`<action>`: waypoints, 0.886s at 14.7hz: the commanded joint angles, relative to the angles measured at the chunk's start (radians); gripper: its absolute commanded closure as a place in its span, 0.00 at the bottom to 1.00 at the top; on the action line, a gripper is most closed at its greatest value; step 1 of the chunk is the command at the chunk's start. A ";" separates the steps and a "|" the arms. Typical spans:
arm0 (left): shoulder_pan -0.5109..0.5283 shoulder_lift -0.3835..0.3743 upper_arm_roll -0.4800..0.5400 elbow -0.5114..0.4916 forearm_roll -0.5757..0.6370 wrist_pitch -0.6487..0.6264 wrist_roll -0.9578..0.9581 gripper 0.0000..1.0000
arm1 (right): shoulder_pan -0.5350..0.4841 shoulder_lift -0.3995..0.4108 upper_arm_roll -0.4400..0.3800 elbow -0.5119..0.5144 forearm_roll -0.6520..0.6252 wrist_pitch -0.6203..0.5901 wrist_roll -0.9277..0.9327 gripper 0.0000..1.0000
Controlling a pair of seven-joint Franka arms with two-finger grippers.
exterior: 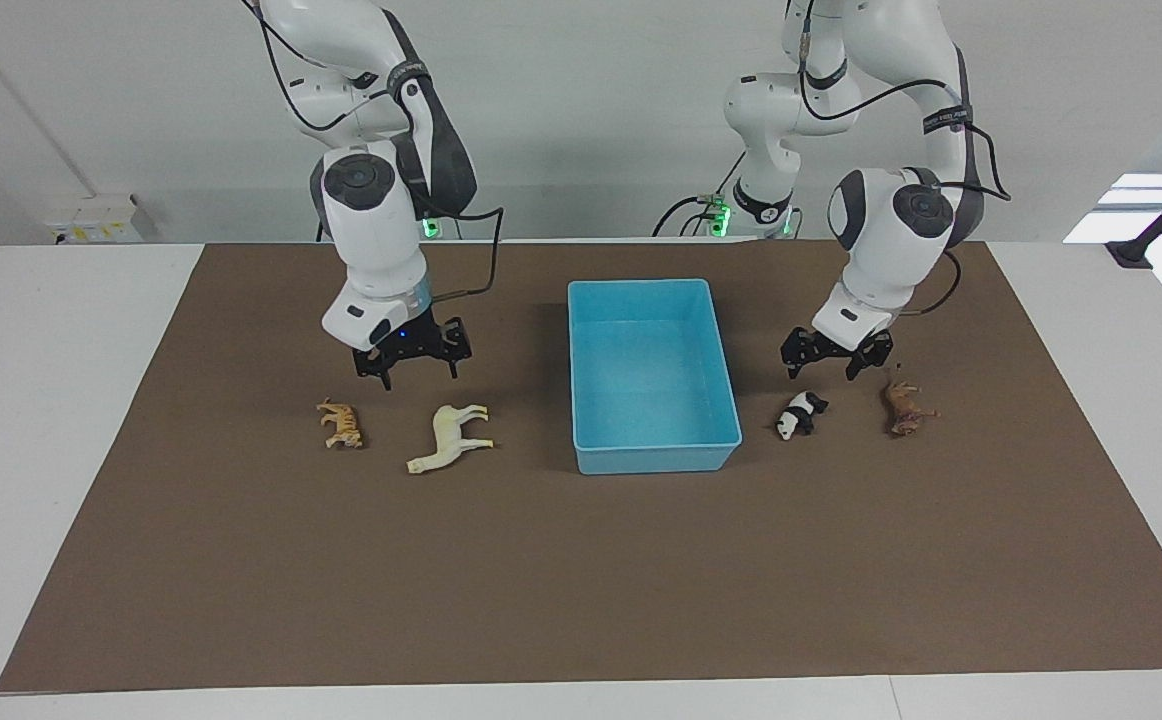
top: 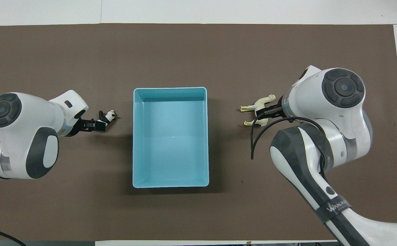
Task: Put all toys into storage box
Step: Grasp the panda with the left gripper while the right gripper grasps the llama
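A rectangular light blue plastic storage box (exterior: 653,455) with low walls sits mid-counter on a brown mat (exterior: 581,580), with nothing in it. All four small plastic toy animals lie on the mat outside it. Toward the right arm's end lie the cream long-necked animal (exterior: 451,436), beside the box, and the orange striped tiger (exterior: 341,424) further out. Toward the left arm's end lie the black-and-white panda (exterior: 801,414), beside the box, and the brown lion (exterior: 906,408) further out. The right gripper (exterior: 415,372) hangs over the cream animal, jaws apart, holding nothing. The left gripper (exterior: 831,366) hangs just above the panda, jaws apart, not touching it.
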 commanded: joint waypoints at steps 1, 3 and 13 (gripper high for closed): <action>0.000 0.013 0.008 -0.005 0.015 0.042 0.070 0.00 | 0.007 0.044 -0.001 -0.019 0.000 0.093 0.014 0.00; 0.000 0.027 0.008 0.003 0.016 0.058 0.143 0.00 | 0.009 0.083 -0.001 -0.027 0.000 0.139 0.018 0.00; -0.014 0.142 0.006 0.055 0.189 0.121 0.173 0.00 | 0.034 0.179 -0.003 -0.035 -0.016 0.233 0.071 0.00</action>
